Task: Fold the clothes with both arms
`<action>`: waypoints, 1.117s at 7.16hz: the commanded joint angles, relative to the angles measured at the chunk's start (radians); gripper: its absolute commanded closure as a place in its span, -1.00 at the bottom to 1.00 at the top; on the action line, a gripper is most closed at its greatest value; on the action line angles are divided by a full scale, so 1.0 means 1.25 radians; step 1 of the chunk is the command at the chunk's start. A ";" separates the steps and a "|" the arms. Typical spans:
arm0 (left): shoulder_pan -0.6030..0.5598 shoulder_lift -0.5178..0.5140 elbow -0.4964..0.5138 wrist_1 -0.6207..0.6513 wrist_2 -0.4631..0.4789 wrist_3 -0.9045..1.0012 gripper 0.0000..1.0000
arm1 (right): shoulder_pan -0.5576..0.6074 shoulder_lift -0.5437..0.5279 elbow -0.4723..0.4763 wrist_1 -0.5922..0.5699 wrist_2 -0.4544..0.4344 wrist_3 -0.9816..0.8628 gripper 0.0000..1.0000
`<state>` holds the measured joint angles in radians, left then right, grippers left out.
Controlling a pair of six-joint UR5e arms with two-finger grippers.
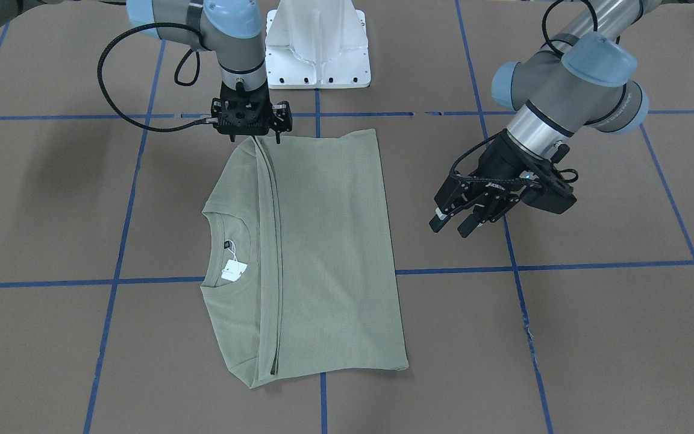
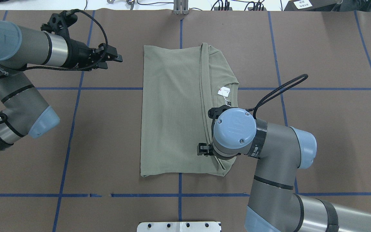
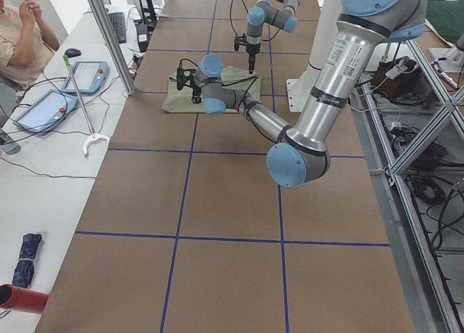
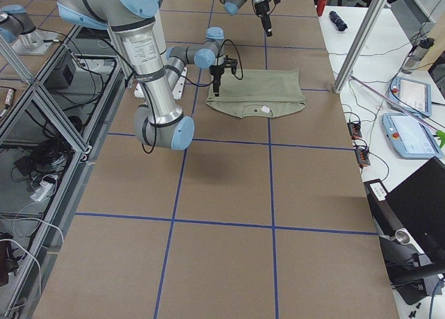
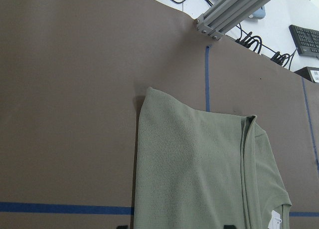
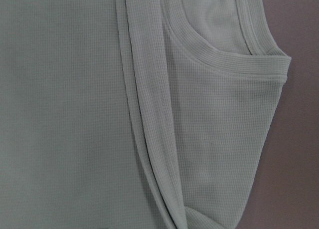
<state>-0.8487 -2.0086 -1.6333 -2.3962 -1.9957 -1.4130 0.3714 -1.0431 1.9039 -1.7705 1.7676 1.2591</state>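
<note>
The sage-green clothes (image 1: 329,253) lie flat on the brown table, folded into a rectangle, with the ribbed neck and white hang tag (image 1: 234,270) still showing at one side. My left gripper (image 1: 450,226) hangs open and empty above bare table, well clear of the shirt's folded edge. In the overhead view it (image 2: 113,61) points at the shirt (image 2: 172,112) from the far left corner. My right gripper (image 1: 256,135) points straight down over the shirt's near corner. Its fingers are wide open. The right wrist view is filled by the fabric (image 6: 75,114).
The white pedestal base (image 1: 317,45) stands just behind the shirt. Blue tape lines (image 1: 564,265) grid the brown table. A person (image 3: 22,35) sits at a side table with tablets (image 3: 87,75), beyond an aluminium post (image 3: 109,35).
</note>
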 commanded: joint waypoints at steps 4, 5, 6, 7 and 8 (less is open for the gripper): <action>0.000 0.000 0.000 0.000 0.000 0.000 -0.41 | -0.032 0.010 -0.050 -0.045 -0.048 -0.126 -1.00; 0.000 0.000 0.000 0.000 -0.001 0.000 -0.41 | -0.032 0.011 -0.052 -0.046 -0.048 -0.127 -1.00; 0.000 0.002 0.000 0.000 -0.001 0.000 -0.41 | -0.032 0.011 -0.060 -0.045 -0.051 -0.129 -1.00; 0.000 0.003 0.000 0.000 0.000 0.000 -0.41 | -0.032 0.011 -0.068 -0.046 -0.057 -0.148 -1.00; -0.001 0.003 0.000 0.000 0.000 0.000 -0.41 | -0.031 0.009 -0.079 -0.045 -0.070 -0.158 -1.00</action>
<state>-0.8485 -2.0057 -1.6337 -2.3961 -1.9962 -1.4128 0.3318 -1.0303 1.8205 -1.8278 1.6954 1.0791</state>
